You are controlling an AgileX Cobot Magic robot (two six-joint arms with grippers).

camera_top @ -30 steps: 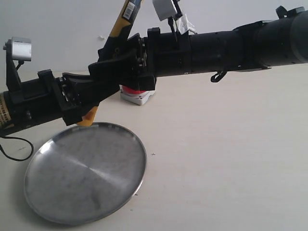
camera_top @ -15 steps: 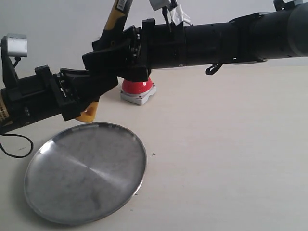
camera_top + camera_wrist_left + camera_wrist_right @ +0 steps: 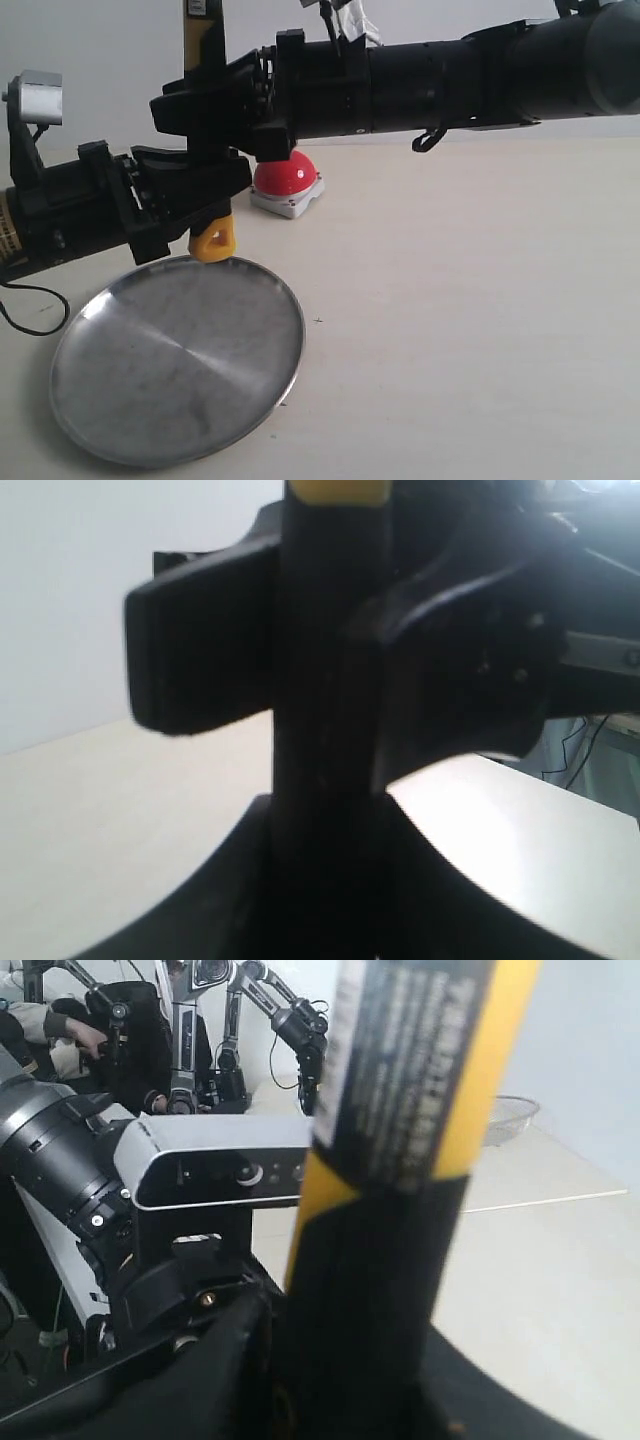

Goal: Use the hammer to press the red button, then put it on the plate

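Left gripper (image 3: 215,188), right gripper (image 3: 197,108) | both grip hammer (image 3: 203,38) | upright

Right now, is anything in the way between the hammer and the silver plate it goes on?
Nothing visible does. The hammer, upright in the left pincer, hangs with its yellow loop near the plate's far rim; only open air lies between them.

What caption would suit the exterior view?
Left pincer grips the upright hammer; right pincer surrounds its handle higher up.
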